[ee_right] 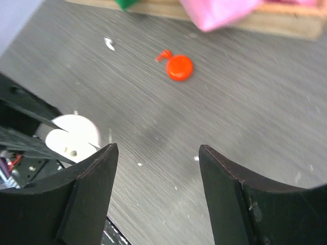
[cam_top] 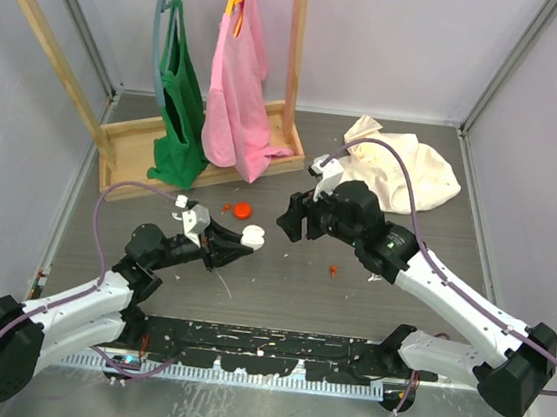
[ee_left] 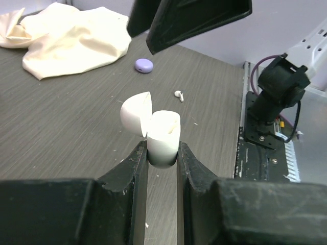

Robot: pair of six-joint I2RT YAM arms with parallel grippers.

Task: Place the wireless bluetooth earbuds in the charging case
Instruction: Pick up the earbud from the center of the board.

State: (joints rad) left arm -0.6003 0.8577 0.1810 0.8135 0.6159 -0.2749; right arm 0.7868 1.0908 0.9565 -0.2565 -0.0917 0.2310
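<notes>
Earbuds point(ee_left: 178, 95) lie outside the open charging case point(ee_left: 164, 135) pinched by the left gripper point(ee_left: 162, 153); the wide, empty right gripper point(ee_right: 157, 153) may pick one up.

Open white case point(ee_left: 164, 139), white earbud point(ee_left: 178, 95) nearby

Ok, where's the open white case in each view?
Top: white case just left of centre.
Left wrist: case at centre, lid open.
Right wrist: case at the left edge, partly hidden.
Shared landmark: the left pincer shut on it.
</notes>
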